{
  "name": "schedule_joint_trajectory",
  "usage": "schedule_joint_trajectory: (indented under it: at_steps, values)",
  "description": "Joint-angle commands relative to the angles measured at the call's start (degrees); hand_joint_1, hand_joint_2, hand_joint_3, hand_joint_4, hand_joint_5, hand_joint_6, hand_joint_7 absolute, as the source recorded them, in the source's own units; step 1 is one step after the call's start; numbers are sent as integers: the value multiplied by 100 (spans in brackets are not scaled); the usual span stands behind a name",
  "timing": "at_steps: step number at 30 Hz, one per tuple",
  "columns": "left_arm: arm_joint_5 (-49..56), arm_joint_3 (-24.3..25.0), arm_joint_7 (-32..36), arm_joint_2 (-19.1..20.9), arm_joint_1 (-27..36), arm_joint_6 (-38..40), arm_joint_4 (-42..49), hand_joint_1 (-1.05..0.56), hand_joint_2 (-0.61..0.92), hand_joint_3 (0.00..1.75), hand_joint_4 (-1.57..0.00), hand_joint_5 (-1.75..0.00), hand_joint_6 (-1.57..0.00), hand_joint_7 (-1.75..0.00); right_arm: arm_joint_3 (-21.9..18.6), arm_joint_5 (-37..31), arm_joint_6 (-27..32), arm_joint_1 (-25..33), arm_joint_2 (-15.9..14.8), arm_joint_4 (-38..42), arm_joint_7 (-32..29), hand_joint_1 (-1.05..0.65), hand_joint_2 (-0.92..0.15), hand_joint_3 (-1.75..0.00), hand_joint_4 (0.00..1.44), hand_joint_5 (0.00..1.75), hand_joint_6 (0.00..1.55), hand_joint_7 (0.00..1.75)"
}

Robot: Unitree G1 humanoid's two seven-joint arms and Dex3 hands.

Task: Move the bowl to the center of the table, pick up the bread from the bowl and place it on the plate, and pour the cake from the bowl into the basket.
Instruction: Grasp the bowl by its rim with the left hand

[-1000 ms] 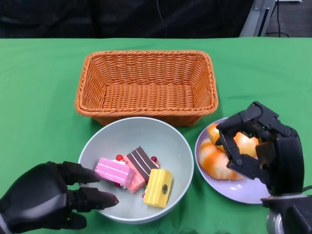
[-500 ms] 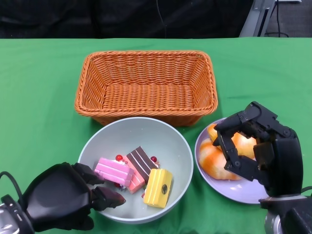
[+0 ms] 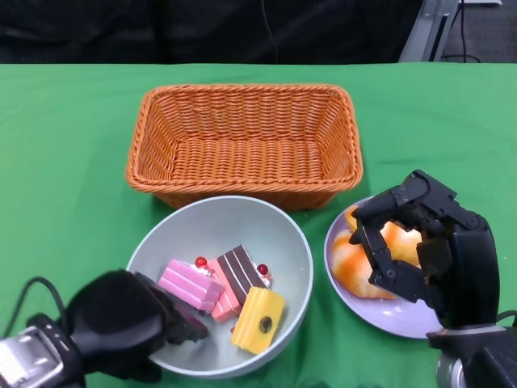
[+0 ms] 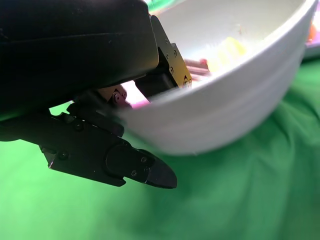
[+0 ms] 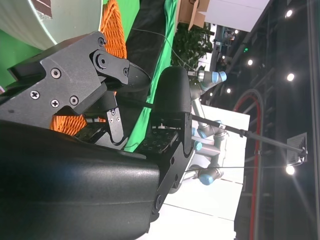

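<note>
Wicker basket (image 3: 242, 141) sits at 12 o'clock from the bowl (image 3: 242, 226), whose near rim the left hand (image 3: 129, 323) straddles; the right hand (image 3: 424, 242) hangs loose.

Basket (image 3: 242, 141) behind bowl (image 3: 266, 226); plate (image 3: 404, 319) right, probably holding bread (image 3: 355, 263).

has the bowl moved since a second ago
Yes. The bowl has shifted slightly towards the left hand; the basket stays put.
</note>
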Motion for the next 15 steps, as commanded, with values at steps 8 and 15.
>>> schedule_joint_trajectory:
  at_steps: [8,15]
  values:
    - [198,-657,1179,-209,-576,37,1365,-43,91,4,-95,-4,-81,-3,-62,118,-41,22,-74,-30,65,-12,-58,-88,74,142,74,115]
    - [276,-1070,2646,-291,-899,-392,2259,-32,89,0,-116,-9,-110,-8,-74,139,-21,39,-89,-34,80,-14,-60,-81,74,140,74,113]
